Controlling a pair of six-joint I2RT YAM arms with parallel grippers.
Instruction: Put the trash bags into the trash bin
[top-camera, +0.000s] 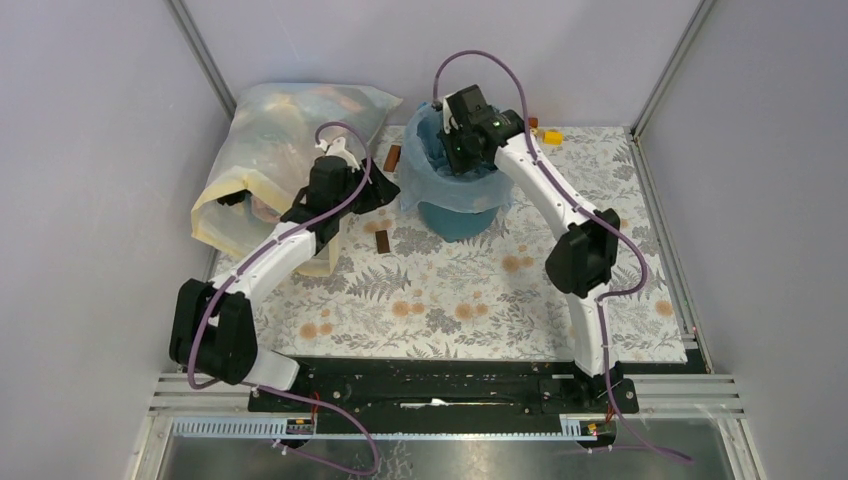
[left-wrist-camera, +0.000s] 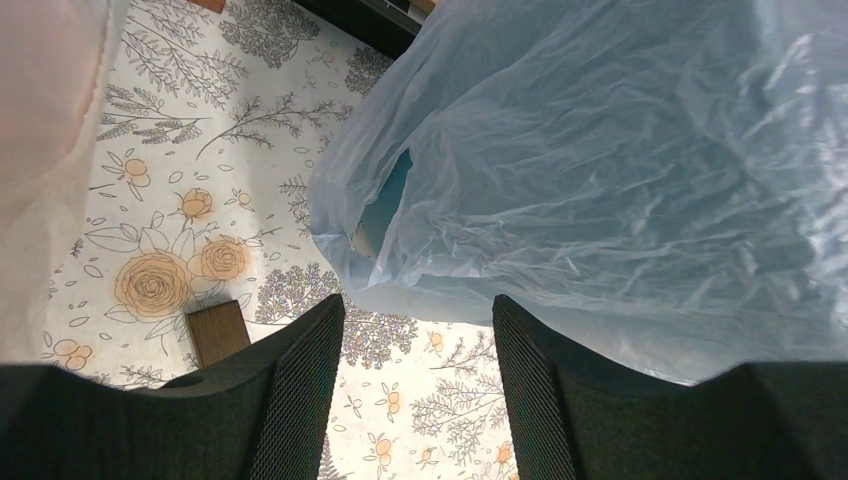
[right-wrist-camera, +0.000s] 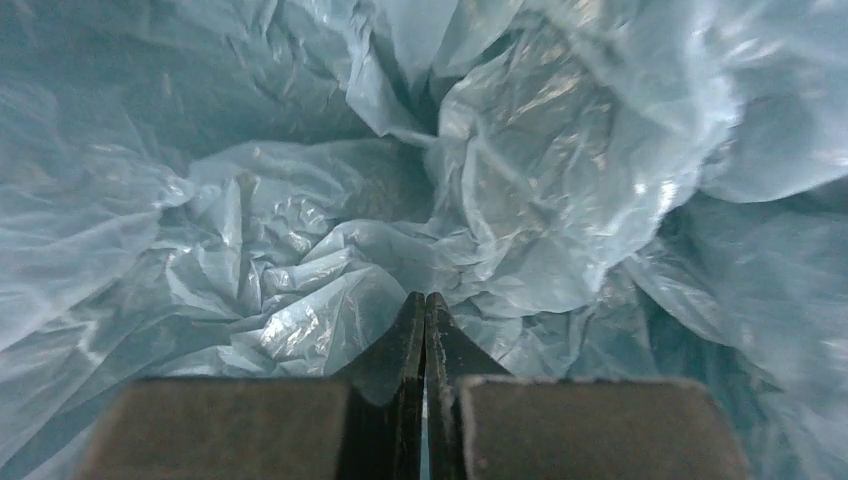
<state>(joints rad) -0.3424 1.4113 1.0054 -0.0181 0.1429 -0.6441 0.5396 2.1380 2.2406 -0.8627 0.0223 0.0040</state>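
Note:
The pale blue trash bag (top-camera: 470, 190) lines the teal trash bin (top-camera: 455, 222) and drapes over its rim. My right gripper (top-camera: 462, 155) reaches down inside the bin. In the right wrist view it (right-wrist-camera: 425, 300) is shut, its tips pressed together against crumpled bag film (right-wrist-camera: 300, 250), with nothing seen between them. My left gripper (top-camera: 388, 190) is just left of the bin. In the left wrist view it (left-wrist-camera: 418, 320) is open and empty, just below the bag's hanging edge (left-wrist-camera: 620, 170). A sliver of teal bin (left-wrist-camera: 392, 195) shows through a gap.
A large yellowish clear sack (top-camera: 270, 150) lies at the back left beside my left arm. Small brown blocks (top-camera: 383, 241) (top-camera: 393, 157) lie on the floral mat, one near my left fingers (left-wrist-camera: 217, 333). A yellow piece (top-camera: 551, 135) sits at the back right. Walls enclose the table.

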